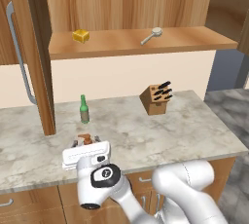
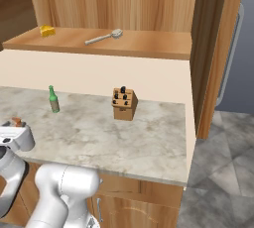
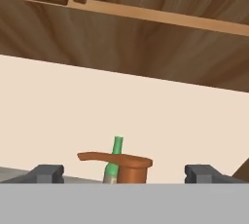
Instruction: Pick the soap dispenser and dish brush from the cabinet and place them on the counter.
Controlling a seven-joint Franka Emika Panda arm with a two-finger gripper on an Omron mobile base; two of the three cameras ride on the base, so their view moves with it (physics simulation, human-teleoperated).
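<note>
The soap dispenser's orange-brown pump top (image 1: 86, 139) (image 2: 16, 121) (image 3: 121, 164) pokes up just behind my hand, over the counter (image 1: 155, 133) near its front edge; its body is hidden. My gripper (image 1: 86, 141) (image 3: 125, 174) is open, with one dark fingertip (image 3: 46, 173) well clear on each side of the pump, touching nothing. The dish brush (image 1: 151, 36) (image 2: 103, 37) lies flat on the inner shelf (image 1: 189, 40) of the open cabinet (image 1: 34, 57), far above the gripper.
A yellow wedge of cheese (image 1: 81, 35) (image 2: 47, 30) rests at the shelf's left. A slim green bottle (image 1: 84, 110) (image 2: 53, 100) (image 3: 115, 157) stands just beyond the pump. A knife block (image 1: 156, 99) (image 2: 124, 104) sits mid-counter. An open cabinet door (image 2: 213, 48) hangs at the right.
</note>
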